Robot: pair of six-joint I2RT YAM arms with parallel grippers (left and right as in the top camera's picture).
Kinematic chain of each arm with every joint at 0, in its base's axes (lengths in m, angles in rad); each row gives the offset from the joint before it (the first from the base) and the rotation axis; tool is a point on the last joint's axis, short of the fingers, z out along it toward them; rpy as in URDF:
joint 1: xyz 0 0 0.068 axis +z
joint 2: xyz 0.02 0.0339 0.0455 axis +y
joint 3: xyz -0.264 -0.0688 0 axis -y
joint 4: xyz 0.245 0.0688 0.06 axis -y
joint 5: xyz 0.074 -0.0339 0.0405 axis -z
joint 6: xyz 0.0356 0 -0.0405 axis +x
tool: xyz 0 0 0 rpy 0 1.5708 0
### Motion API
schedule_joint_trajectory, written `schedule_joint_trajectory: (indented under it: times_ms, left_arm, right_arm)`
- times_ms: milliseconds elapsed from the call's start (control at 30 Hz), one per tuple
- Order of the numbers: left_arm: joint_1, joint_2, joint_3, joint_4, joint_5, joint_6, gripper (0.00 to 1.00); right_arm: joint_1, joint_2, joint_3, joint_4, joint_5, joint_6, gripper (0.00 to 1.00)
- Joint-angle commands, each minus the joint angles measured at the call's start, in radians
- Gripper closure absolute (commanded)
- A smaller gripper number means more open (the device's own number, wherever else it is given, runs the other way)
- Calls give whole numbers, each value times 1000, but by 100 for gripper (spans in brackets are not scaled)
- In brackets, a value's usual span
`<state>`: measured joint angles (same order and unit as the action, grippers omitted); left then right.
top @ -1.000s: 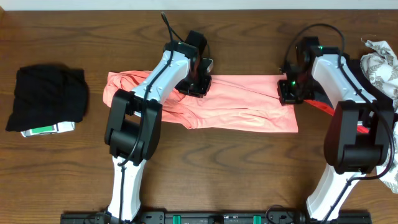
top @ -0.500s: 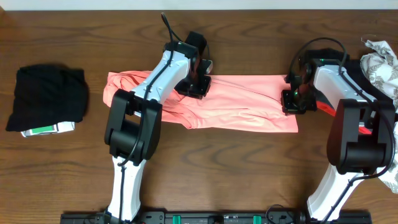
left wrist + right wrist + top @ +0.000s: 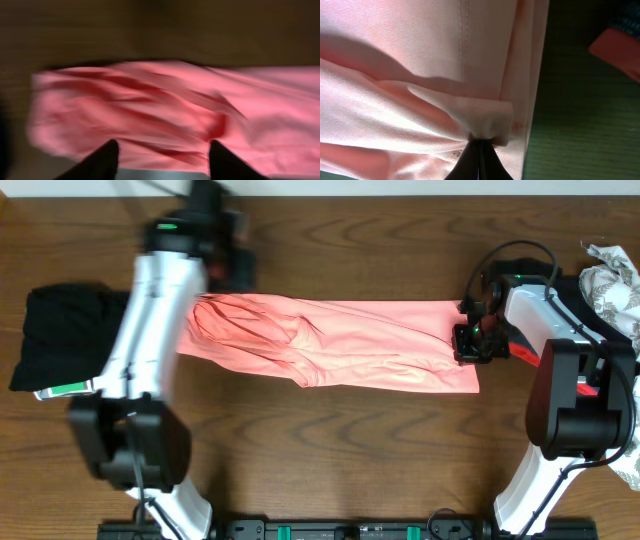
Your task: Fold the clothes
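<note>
The clothes, a salmon-pink t-shirt (image 3: 340, 345), lie stretched in a long band across the middle of the table, plain side showing. My left gripper (image 3: 222, 262) is blurred above the table just beyond the shirt's far left corner. In the left wrist view this gripper (image 3: 164, 152) is open, nothing between its dark fingertips (image 3: 107, 155), and the wrinkled shirt (image 3: 150, 100) lies below. My right gripper (image 3: 471, 340) sits at the shirt's right edge. In the right wrist view it (image 3: 480, 144) is shut on a bunched pinch of the shirt (image 3: 420, 65) near the hem.
A folded black garment (image 3: 75, 340) with a white and green tag (image 3: 75, 388) lies at the left. A white leaf-print garment (image 3: 612, 275) sits at the far right edge. A red cloth piece (image 3: 620, 47) lies right of the shirt's hem.
My left gripper has opened, let go of the shirt and swung up and to the left. The shirt's left part now lies uncovered. The right gripper came down slightly earlier and stays shut.
</note>
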<state>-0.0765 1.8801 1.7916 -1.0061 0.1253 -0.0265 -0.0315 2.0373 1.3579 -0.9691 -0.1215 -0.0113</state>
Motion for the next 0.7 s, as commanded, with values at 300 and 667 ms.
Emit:
schedule_joint_trajectory:
  times_ms: [300, 667]
  left_arm:
    - [307, 222, -6, -44, 182, 70, 34]
    - [345, 354, -6, -18, 174, 127, 34]
  right_arm:
    - [-1, 11, -24, 6, 13, 11, 99]
    - [-1, 11, -24, -1, 13, 11, 99]
